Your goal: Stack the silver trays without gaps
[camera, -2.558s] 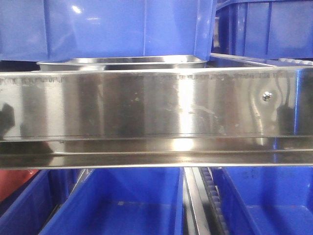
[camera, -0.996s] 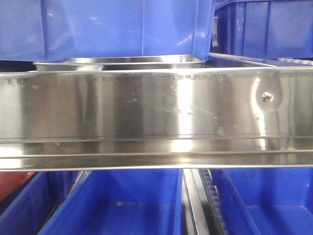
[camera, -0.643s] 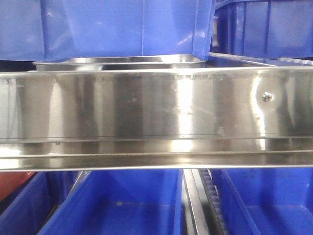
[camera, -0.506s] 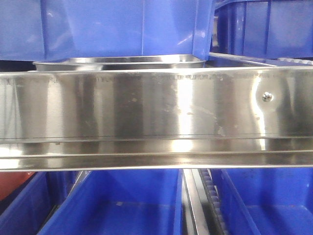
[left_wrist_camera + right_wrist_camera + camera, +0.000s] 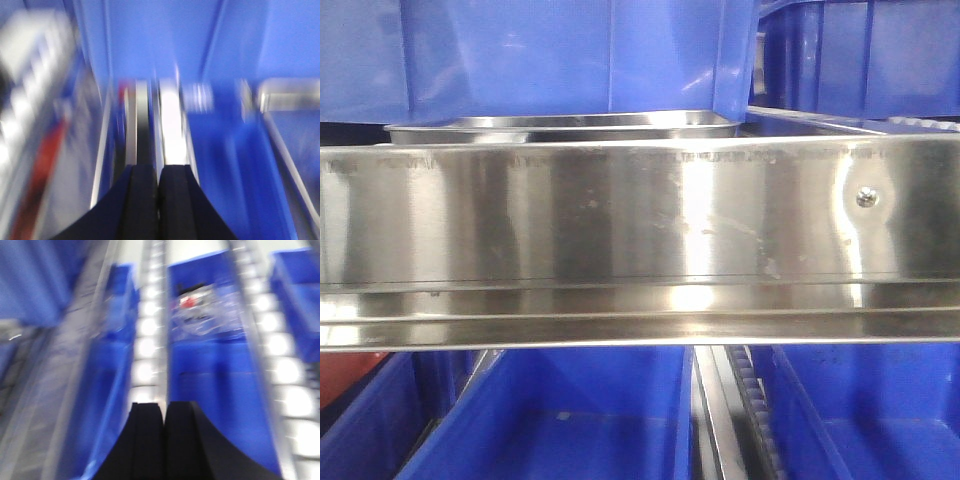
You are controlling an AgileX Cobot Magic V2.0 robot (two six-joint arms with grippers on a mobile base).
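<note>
A silver tray (image 5: pixel 565 126) shows only its flared rim, just above the long polished steel rail (image 5: pixel 640 215) and below a blue bin (image 5: pixel 540 55). Part of a second steel edge (image 5: pixel 810 126) lies to its right; whether it is a tray is unclear. Neither gripper appears in the front view. In the blurred left wrist view my left gripper (image 5: pixel 158 170) is shut with nothing between its black fingers, over a rail between blue bins. My right gripper (image 5: pixel 164 407) is likewise shut and empty in its blurred view, above a roller track.
Blue bins (image 5: pixel 860 55) stand on the upper shelf at right, and more blue bins (image 5: pixel 570 420) sit below the rail. A screw (image 5: pixel 865 197) marks the rail's right part. A blue bin (image 5: pixel 215 315) holds clear packaged items. Roller tracks (image 5: pixel 147 335) run between the bins.
The front view has shifted slightly: the tray rim and upper blue bin sit a little further left than 2.6 s ago. Nothing taken hold of or let go.
</note>
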